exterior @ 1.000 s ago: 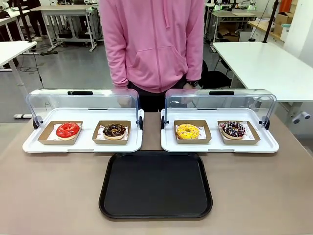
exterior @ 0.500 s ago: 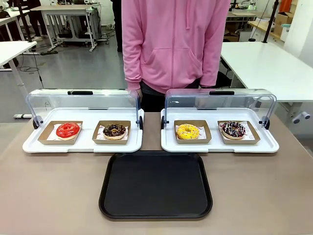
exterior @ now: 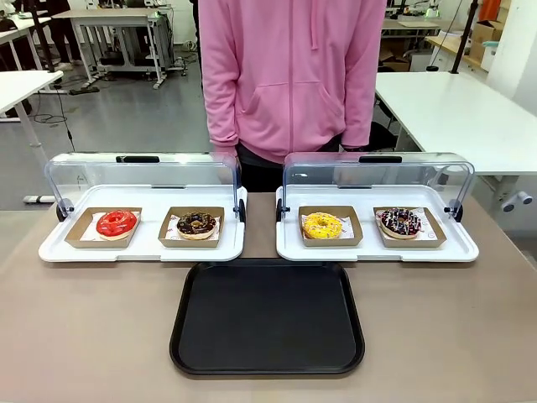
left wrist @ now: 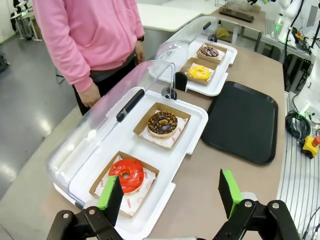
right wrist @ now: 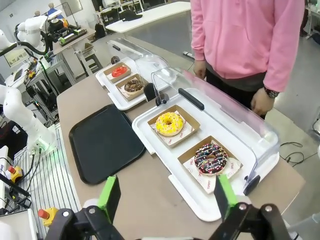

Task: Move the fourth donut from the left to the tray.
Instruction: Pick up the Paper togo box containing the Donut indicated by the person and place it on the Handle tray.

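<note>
The right fingers (right wrist: 109,196) are held wide apart with nothing between the green pads, and the left fingers (left wrist: 111,196) are likewise spread and empty. Both pairs are held above the surface (exterior: 84,336), clear of everything on it.

In the right wrist view, the fourth donut (right wrist: 210,158), dark-iced with pink and white sprinkles, is seen just beyond one finger. It is seated in its brown cardboard holder (right wrist: 192,150) at the near end of a white lidded tray (right wrist: 197,202) and is touched by neither finger. The yellow donut (right wrist: 169,123) is set one place farther along the same tray. The black tray (right wrist: 105,142) is laid bare on the surface beyond the other finger, beside the white one.

In the left wrist view, the red donut (left wrist: 127,174) is found just past one finger, and the chocolate crumb donut (left wrist: 162,122) is placed farther on, in line with the gap between the fingers. Both are carried in cardboard holders on a second white tray (left wrist: 192,107). From these fingers the fourth donut is seen farthest off, at the end of the row.

The clear domed lids (exterior: 138,176) are tipped back on the far side of the donuts. Beyond them, a person in a pink hoodie (exterior: 289,75) is stood at the far edge, one hand (right wrist: 261,102) hung just behind a lid
</note>
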`<state>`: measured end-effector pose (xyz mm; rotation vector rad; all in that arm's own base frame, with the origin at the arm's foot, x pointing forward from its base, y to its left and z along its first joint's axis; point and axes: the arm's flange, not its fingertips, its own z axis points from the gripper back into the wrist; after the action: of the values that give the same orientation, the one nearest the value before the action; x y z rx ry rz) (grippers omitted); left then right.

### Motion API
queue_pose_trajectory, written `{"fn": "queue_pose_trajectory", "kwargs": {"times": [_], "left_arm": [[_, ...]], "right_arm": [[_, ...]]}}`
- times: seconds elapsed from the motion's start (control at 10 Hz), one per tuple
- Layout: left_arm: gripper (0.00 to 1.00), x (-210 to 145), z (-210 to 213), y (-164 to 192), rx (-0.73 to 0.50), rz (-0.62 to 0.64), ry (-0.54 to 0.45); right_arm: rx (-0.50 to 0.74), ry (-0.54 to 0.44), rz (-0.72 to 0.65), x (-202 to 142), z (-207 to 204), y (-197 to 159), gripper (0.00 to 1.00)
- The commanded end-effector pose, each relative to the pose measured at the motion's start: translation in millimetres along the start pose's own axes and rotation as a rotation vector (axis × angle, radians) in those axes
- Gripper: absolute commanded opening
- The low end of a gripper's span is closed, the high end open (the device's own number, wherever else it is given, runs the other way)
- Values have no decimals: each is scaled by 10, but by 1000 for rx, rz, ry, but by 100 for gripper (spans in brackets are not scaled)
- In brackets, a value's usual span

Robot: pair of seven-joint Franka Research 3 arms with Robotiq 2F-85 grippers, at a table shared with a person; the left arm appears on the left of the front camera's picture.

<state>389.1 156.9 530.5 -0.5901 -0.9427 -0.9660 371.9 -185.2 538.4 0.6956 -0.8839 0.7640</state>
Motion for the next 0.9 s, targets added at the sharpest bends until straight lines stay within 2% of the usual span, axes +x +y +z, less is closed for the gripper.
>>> {"fn": "queue_pose_trajectory", "kwargs": {"times": [0.0, 0.8], "left_arm": [[100, 15, 4, 7, -5, -3, -20], [100, 15, 4, 7, -5, -3, -20]], "right_arm": [[5, -31, 27, 24, -7, -32, 100], [5, -31, 27, 24, -7, -32, 100]]}}
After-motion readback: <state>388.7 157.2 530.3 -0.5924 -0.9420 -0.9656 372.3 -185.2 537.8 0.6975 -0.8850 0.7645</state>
